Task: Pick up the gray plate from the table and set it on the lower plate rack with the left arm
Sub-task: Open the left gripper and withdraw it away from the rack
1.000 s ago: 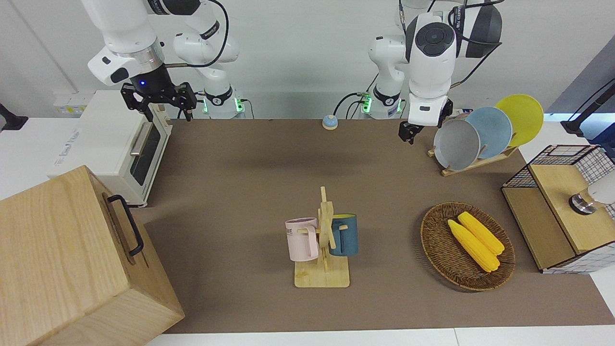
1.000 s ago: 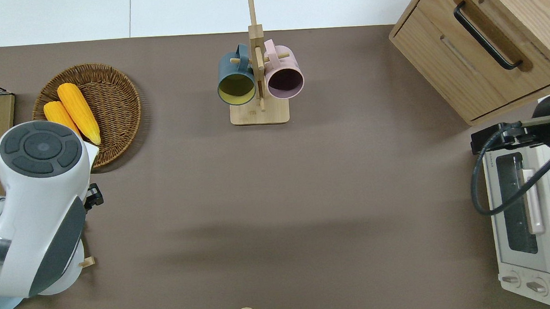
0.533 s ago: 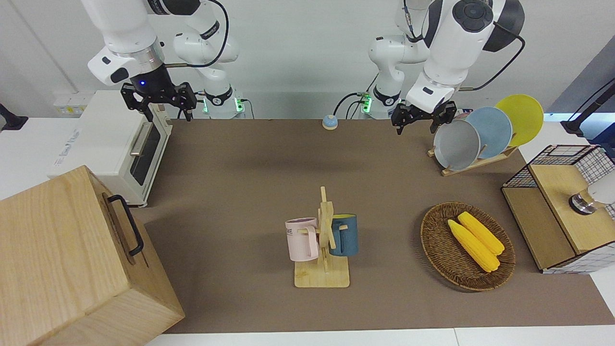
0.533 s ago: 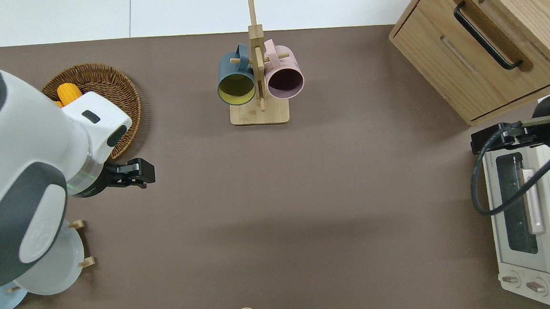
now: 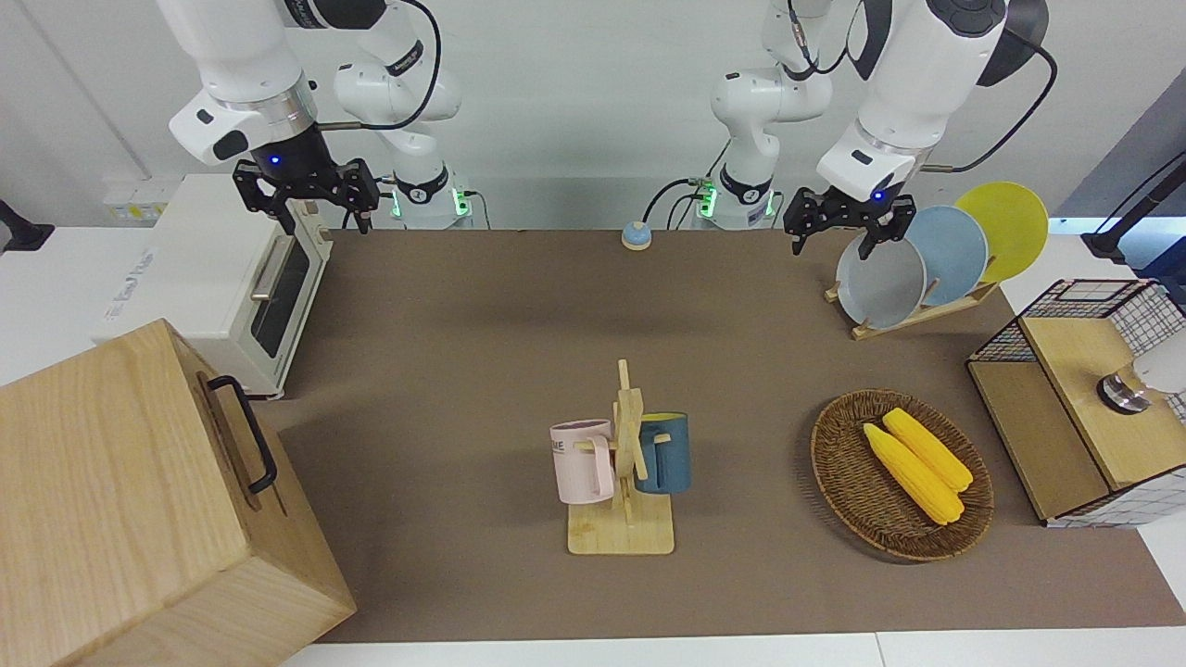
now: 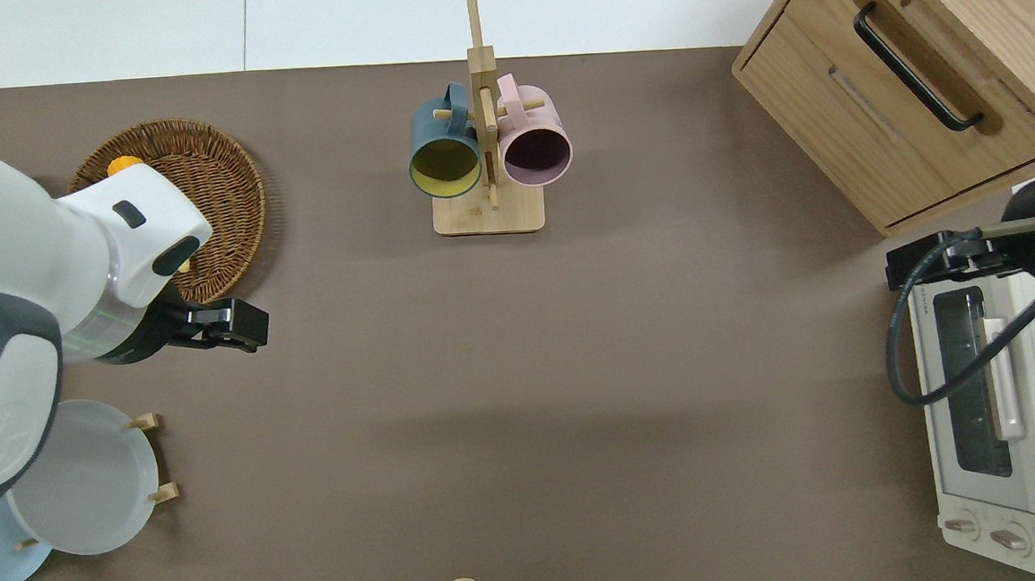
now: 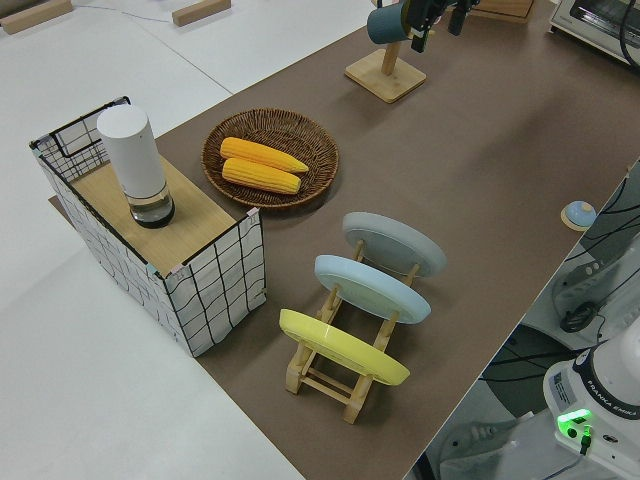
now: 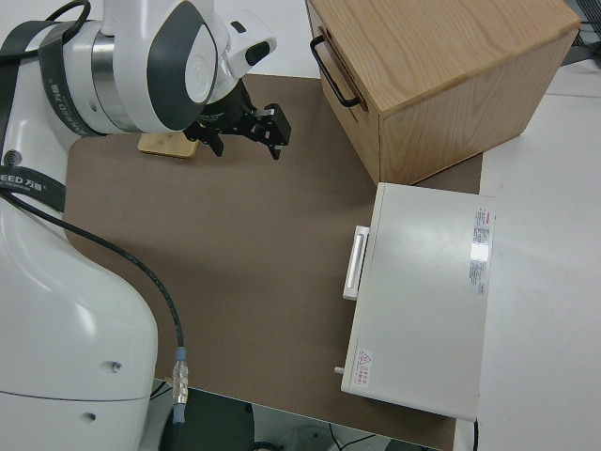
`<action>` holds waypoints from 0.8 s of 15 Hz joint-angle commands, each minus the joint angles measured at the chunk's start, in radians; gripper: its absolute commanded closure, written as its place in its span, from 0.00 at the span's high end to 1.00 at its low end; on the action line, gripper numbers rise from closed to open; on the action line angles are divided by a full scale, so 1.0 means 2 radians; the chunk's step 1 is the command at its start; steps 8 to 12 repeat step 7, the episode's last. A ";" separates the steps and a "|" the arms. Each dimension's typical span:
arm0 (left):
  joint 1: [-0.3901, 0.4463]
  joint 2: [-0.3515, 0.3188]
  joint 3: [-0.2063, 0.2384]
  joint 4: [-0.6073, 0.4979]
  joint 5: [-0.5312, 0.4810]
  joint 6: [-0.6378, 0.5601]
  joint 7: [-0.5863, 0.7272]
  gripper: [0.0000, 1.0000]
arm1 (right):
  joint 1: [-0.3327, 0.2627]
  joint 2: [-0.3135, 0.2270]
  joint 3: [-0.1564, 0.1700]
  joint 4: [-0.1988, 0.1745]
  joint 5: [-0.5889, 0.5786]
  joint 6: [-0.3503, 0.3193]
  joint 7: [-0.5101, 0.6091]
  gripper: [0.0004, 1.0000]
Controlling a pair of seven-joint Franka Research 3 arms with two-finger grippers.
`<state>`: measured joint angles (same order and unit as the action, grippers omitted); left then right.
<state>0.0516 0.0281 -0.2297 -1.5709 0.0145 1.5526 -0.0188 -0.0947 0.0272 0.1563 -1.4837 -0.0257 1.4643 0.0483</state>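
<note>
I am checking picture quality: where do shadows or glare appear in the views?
Front view: a soft dark band of shadow lies across the brown table mat. Overhead view: the same band. Right side view: a bright glare patch on the white toaster oven.

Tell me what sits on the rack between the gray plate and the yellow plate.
The light blue plate stands in the middle slot of the lower plate rack, between the gray plate and the yellow plate; the left side view shows it best.

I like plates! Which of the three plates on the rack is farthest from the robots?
The yellow plate. It stands in the end slot of the lower plate rack, with the light blue plate next and the gray plate nearest the robots.
</note>
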 commanded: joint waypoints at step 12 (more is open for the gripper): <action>0.006 -0.017 -0.003 -0.021 -0.003 0.006 -0.012 1.00 | 0.004 0.000 -0.003 0.003 0.001 0.000 0.002 0.98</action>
